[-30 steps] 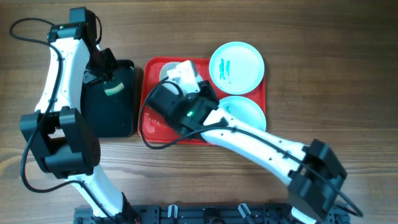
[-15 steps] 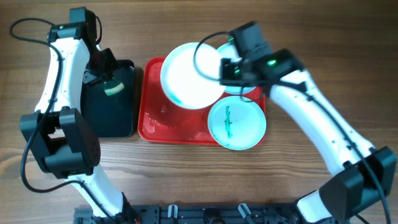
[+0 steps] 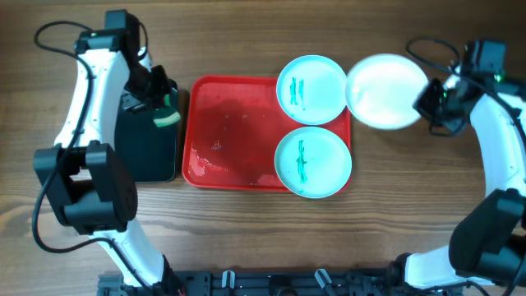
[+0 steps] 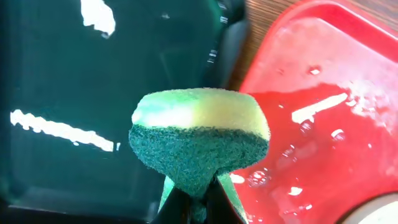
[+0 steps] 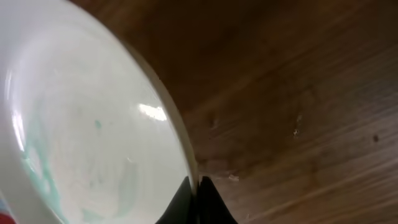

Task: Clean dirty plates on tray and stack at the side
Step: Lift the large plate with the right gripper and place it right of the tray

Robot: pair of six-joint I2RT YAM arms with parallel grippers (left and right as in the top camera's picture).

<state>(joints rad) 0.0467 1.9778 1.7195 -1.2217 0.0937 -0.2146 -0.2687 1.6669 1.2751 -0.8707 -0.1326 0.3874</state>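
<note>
The red tray [image 3: 230, 131] lies mid-table, wet, with two pale turquoise plates on its right side, one at the back [image 3: 312, 89] and one at the front [image 3: 312, 163], both with green scribbles. My right gripper [image 3: 427, 100] is shut on the rim of the cream-white plate [image 3: 385, 90] and holds it over the wood right of the tray. In the right wrist view the plate [image 5: 87, 124] shows faint green traces. My left gripper [image 3: 163, 107] is shut on a green sponge [image 4: 199, 134] at the black tray's right edge.
A black tray [image 3: 148, 144] sits left of the red tray. Bare wooden table [image 3: 411, 205] lies to the right and front. Cables trail near both arms at the back corners.
My right arm carried the cream-white plate from above the red tray to the right, over the wood. The left gripper with the sponge shifted slightly right.
</note>
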